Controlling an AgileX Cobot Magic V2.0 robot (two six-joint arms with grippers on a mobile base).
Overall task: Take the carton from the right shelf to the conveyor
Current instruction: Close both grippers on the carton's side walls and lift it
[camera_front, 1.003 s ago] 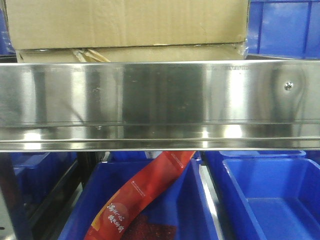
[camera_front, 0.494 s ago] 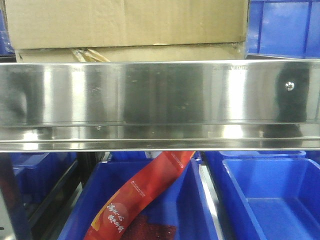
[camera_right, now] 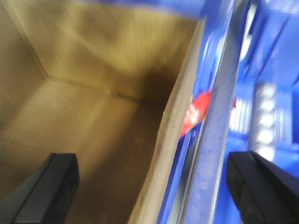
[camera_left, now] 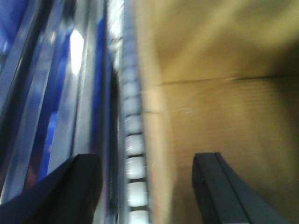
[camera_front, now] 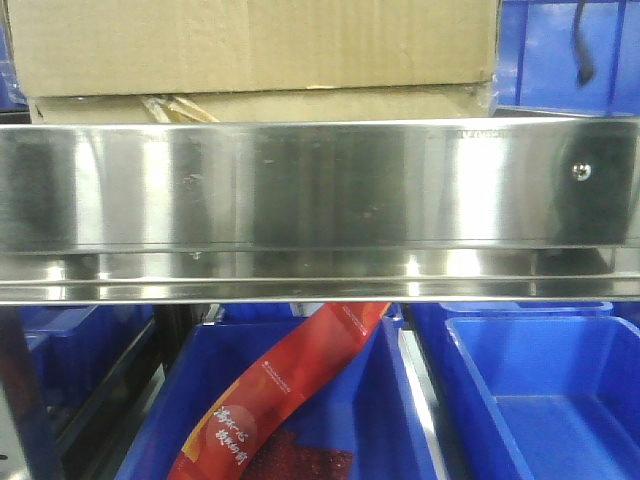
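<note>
Right gripper [camera_right: 152, 170] wide apart, straddling carton [camera_right: 93, 107] edge; view blurred.

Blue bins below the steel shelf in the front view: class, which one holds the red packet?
The centre bin: the red packet leans inside it, poking above its rim. The right bin beside it shows no packet.

Large plain brown corrugated cardboard carton [camera_front: 250, 45]: matt paper board, dry and slightly fibrous, faintly ribbed
Broad front rail of the stainless-steel shelf [camera_front: 320, 190]: polished metal, smooth, mirror-like, with soft vertical bands of reflection
Small round screw [camera_front: 578, 172]: bright metal, shiny
Blue rectangular plastic bins [camera_front: 545, 400]: smooth moulded plastic, semi-gloss
Long red printed packet [camera_front: 290, 385]: glossy flexible film, creased
Fingers [camera_left: 65, 191] of the left gripper [camera_left: 145, 189]: dark, matt, smooth
Fingers [camera_right: 46, 186] of the right gripper [camera_right: 154, 186]: dark, matt, smooth
</note>
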